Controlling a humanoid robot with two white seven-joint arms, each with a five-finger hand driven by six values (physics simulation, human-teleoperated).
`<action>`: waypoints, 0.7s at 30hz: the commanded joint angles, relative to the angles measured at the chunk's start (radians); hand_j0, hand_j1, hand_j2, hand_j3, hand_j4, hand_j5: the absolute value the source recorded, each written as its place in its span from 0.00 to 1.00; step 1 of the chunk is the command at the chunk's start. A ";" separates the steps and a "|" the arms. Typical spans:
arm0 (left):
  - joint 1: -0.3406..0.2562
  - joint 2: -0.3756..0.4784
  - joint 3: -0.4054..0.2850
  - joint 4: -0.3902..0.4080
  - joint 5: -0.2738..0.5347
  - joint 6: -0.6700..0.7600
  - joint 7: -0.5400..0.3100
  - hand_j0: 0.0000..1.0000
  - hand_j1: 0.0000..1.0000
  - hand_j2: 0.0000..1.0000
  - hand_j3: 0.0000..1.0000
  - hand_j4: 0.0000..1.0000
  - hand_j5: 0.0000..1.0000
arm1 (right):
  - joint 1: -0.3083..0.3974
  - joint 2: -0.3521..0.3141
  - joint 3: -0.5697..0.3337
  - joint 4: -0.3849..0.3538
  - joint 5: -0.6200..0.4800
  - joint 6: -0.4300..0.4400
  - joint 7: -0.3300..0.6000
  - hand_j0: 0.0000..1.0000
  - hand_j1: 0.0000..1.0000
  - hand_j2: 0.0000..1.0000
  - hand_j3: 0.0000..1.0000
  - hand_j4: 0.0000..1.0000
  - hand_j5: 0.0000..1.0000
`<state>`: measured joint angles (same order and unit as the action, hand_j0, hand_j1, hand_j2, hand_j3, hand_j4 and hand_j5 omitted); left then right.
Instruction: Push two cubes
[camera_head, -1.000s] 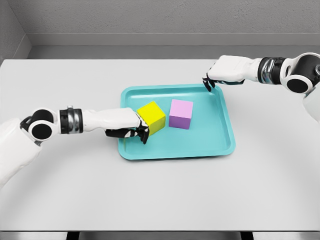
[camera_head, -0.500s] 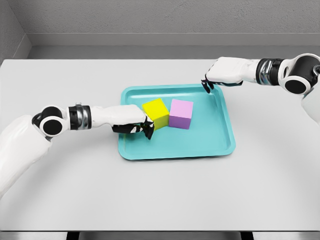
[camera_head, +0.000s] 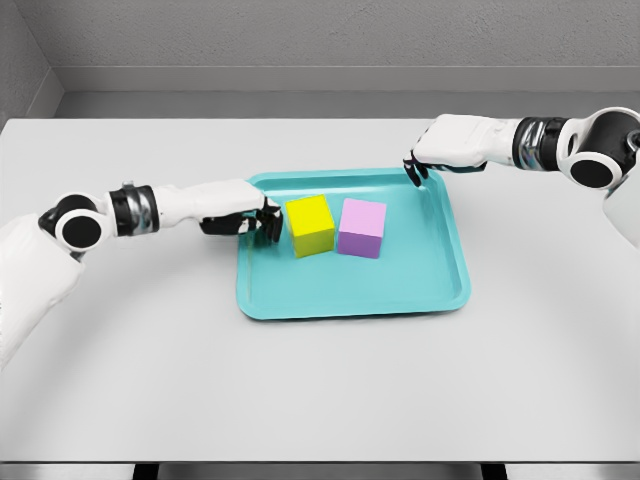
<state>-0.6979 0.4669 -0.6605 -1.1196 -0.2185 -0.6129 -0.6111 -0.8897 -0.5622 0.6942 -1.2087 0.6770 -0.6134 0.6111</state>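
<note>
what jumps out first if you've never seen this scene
The teal tray in the middle of the white table, holding a yellow cube beside a purple cube. The left robot hand sits at the tray's left edge by the yellow cube; the right robot hand hovers over the far right corner.

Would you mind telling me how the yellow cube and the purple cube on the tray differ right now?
The yellow cube is bright yellow and sits left in the teal tray; the purple cube is pale lilac and sits to its right. The yellow cube is turned slightly askew, while the purple one lies squarer to the tray's edges. The left hand is right beside the yellow cube; no hand is near the purple one. Both look similar in size.
</note>
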 joint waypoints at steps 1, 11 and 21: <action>0.000 -0.017 0.025 0.040 0.004 0.002 0.000 0.35 0.35 0.35 0.35 0.35 0.35 | 0.000 -0.001 -0.001 0.000 -0.004 0.003 0.000 0.40 0.40 0.40 0.40 0.40 0.40; -0.040 -0.088 0.047 0.150 -0.022 0.002 0.000 0.34 0.34 0.34 0.34 0.34 0.34 | 0.000 -0.001 -0.001 -0.002 -0.004 0.003 0.000 0.40 0.40 0.40 0.40 0.40 0.40; -0.043 -0.126 0.044 0.149 -0.036 0.002 0.000 0.33 0.33 0.33 0.33 0.33 0.33 | 0.034 -0.024 0.002 -0.095 -0.008 0.003 0.000 0.40 0.40 0.40 0.40 0.40 0.40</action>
<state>-0.7409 0.3474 -0.6172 -0.9715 -0.2591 -0.6120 -0.6110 -0.8529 -0.5803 0.6971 -1.2776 0.6735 -0.6137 0.6112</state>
